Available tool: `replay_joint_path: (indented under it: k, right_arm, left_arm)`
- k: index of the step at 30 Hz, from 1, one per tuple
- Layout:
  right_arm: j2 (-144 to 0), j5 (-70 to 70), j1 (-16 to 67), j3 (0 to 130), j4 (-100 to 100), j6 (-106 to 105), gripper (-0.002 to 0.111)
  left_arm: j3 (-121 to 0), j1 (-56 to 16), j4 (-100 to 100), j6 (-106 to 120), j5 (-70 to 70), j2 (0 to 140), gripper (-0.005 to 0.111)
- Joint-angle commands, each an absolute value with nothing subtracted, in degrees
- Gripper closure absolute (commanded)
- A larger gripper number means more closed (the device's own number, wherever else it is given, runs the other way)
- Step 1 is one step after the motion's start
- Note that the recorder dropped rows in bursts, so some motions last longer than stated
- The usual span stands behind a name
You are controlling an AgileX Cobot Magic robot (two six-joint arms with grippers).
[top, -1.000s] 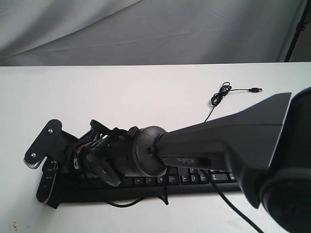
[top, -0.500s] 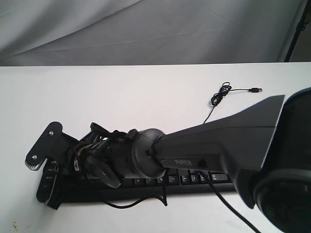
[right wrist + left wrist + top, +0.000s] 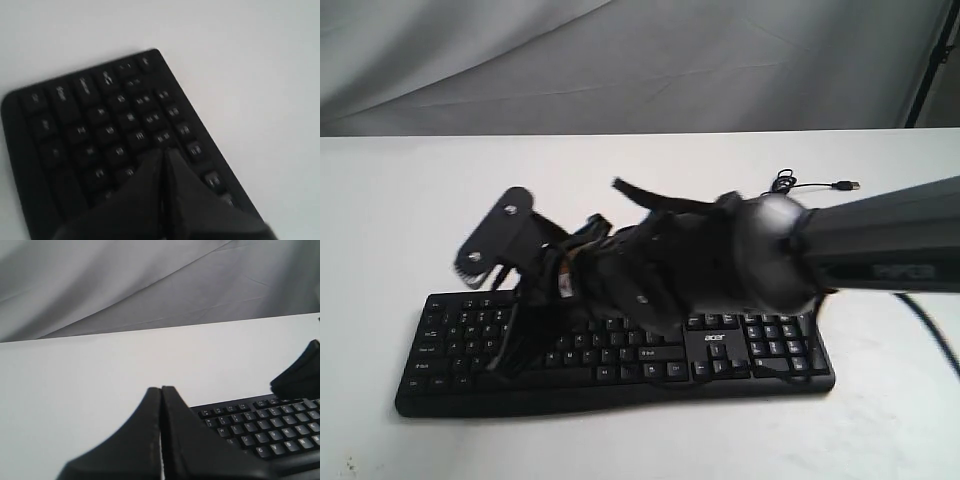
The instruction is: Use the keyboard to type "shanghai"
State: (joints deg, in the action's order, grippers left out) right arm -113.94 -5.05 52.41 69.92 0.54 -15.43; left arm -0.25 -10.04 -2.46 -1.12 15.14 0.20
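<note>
The black keyboard (image 3: pixel 775 352) with white legends and an "acer" logo lies near the front of the white table (image 3: pixel 400 220). My right arm reaches across it from the right. Its right gripper (image 3: pixel 504 352) is shut and points down at the keys near the left end. The right wrist view is blurred and shows the right gripper (image 3: pixel 163 153) closed just above those keys of the keyboard (image 3: pixel 85 125). The left gripper (image 3: pixel 161 390) is shut and empty, with the keyboard (image 3: pixel 272 426) beside it. It does not show in the exterior view.
The keyboard's thin black cable (image 3: pixel 772 200) lies coiled behind it, and its USB plug (image 3: pixel 846 186) rests on the table at the right. A grey cloth backdrop (image 3: pixel 620 60) hangs behind the table. The right arm's bulky wrist (image 3: pixel 720 265) covers the keyboard's middle.
The right arm has swung up and away from the camera, uncovering most of the keyboard. Its gripper has moved from the keyboard's front left corner to over the left keys.
</note>
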Motion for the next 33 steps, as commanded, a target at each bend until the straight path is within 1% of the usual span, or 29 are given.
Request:
replay_joint_path:
  k: [1,4,13,33]
  right_arm:
    - [-108.29,0.0,48.53,59.47,0.6,-13.51,0.108]
    - [-109.12,2.64,48.53,57.47,0.6,-13.48,0.108]
    - [-113.74,9.55,48.53,57.47,2.11,-13.59,0.108]
    - [-115.75,12.75,47.86,57.47,2.11,-14.9,0.108]
  left_arm:
    - [0.0,-10.24,-2.51,-1.28,14.98,0.0,0.107]
    - [0.0,-10.24,-2.51,-1.28,14.98,0.0,0.107]
    - [0.0,-10.24,-2.51,-1.28,14.98,0.0,0.107]
    - [0.0,-10.24,-2.51,-1.28,14.98,0.0,0.107]
